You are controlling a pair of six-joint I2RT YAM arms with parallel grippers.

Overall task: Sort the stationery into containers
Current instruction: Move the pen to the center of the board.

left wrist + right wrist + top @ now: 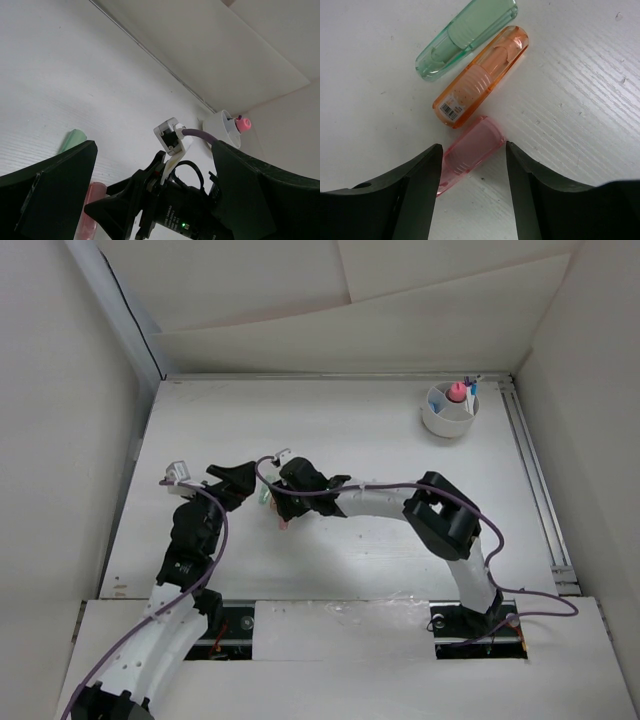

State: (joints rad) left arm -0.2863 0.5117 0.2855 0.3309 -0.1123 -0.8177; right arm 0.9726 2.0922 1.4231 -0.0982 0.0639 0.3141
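Three stubby highlighters lie side by side on the white table: green [465,40], orange [480,80] and pink [470,152]. My right gripper [474,150] is open and low over the table, its fingers straddling the pink highlighter, whose cap end sits right at the right fingertip. My left gripper [154,147] is open and empty just left of the right wrist, with the green highlighter [72,140] and the pink highlighter [92,210] beside its left finger. The round white cup [448,412] stands at the far right and holds a pink capped bottle [457,392] and thin pens.
The two grippers are close together at mid-left of the table [350,440], with the right wrist's camera mount [172,135] and purple cable between the left fingers. White walls box the table in. A metal rail [535,480] runs along the right edge.
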